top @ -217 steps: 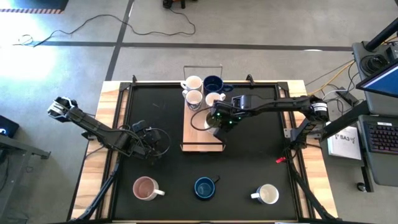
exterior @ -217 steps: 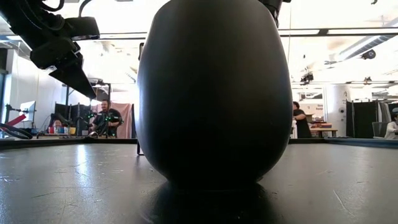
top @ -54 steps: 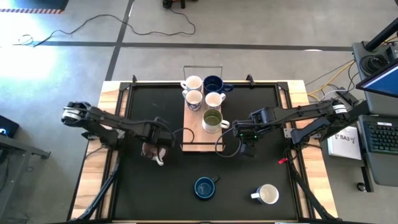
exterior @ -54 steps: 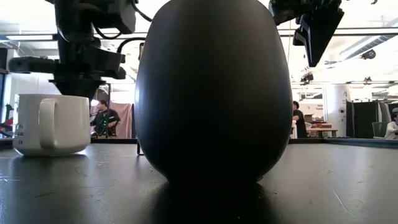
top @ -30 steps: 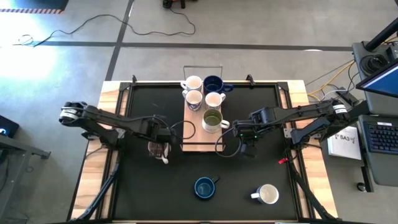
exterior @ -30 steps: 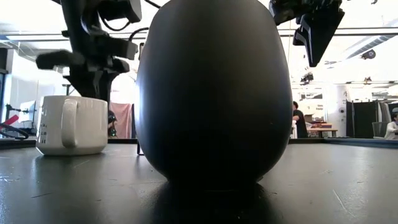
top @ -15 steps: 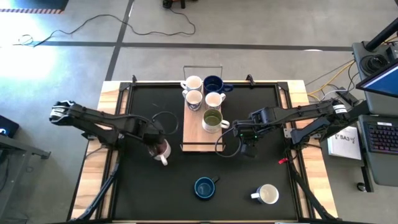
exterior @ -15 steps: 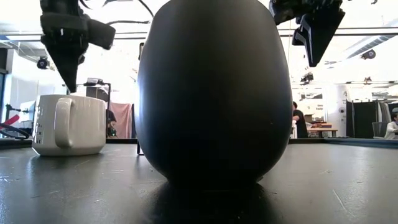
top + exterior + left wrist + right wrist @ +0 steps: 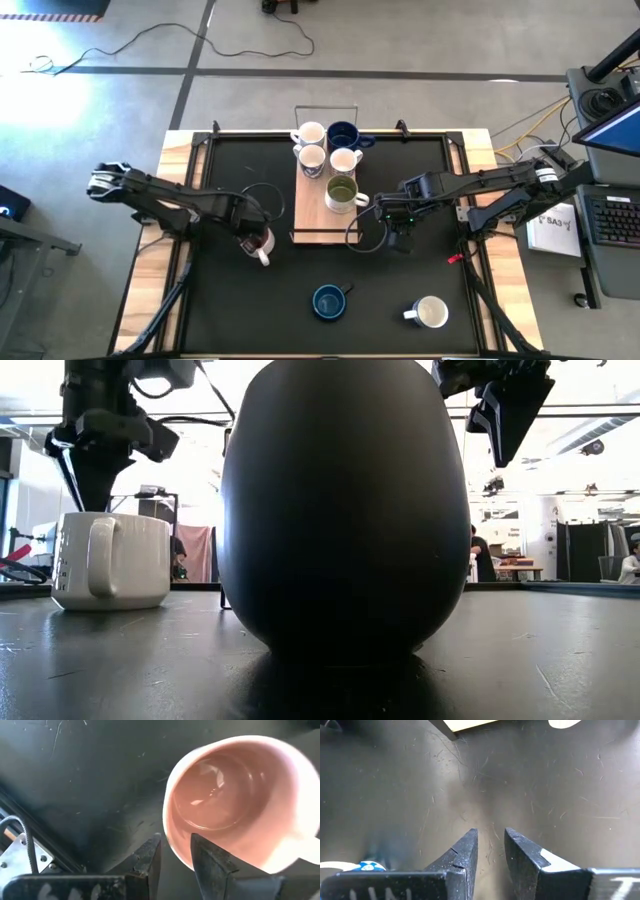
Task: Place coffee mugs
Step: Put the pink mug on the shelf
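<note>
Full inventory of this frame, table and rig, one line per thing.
Mugs on wooden tray: five; two white, one dark blue, one white, one olive green; far centre of the mat.
Mug, white with pink inside: one; upright on the mat left of the tray, under the left pincer.
Dark blue mug: one; near centre of the mat.
White mug: one; near right of the mat.
Black mat: one; covers the table.
People: in the room behind, far off.
Left pincer: fingers slightly apart, just above the pink mug's rim, not gripping.
Right pincer: fingers slightly apart, empty, over bare mat right of the tray.
</note>
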Controlling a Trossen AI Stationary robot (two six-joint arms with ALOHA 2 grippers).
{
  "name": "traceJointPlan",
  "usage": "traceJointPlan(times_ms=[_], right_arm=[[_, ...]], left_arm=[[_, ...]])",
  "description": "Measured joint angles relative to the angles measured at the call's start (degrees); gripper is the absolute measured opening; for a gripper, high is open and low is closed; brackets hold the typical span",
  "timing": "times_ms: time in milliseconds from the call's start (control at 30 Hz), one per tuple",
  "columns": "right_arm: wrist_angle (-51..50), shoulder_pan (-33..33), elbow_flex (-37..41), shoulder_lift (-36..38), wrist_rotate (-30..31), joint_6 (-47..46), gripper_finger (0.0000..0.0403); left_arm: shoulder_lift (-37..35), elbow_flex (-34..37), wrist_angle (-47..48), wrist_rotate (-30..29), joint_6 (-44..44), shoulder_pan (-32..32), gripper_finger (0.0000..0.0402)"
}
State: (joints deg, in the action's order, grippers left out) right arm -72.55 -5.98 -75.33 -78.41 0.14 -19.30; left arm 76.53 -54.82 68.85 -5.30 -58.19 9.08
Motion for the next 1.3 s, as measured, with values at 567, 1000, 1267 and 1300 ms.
traceJointPlan(times_ms=[567,1000,1267,1300], right_arm=[[1.1,0.0,0.1,0.0,0.0,2.1,0.0084],[1.4,0.0,0.1,0.0,0.0,0.9,0.0084],[1.3,0.0,0.1,0.0,0.0,-0.2,0.0084],[1.3,0.0,0.1,0.0,0.0,-0.2,0.0084]], left_arm=[[1.6,4.1,-4.3,-4.2,21.7,-2.9,0.0015],[1.8,4.2,-24.2,-9.6,59.3,-12.7,0.0018],[1.9,4.3,-27.1,-9.7,63.0,-16.4,0.0021],[1.9,4.3,-27.2,-9.8,62.5,-16.5,0.0021]])
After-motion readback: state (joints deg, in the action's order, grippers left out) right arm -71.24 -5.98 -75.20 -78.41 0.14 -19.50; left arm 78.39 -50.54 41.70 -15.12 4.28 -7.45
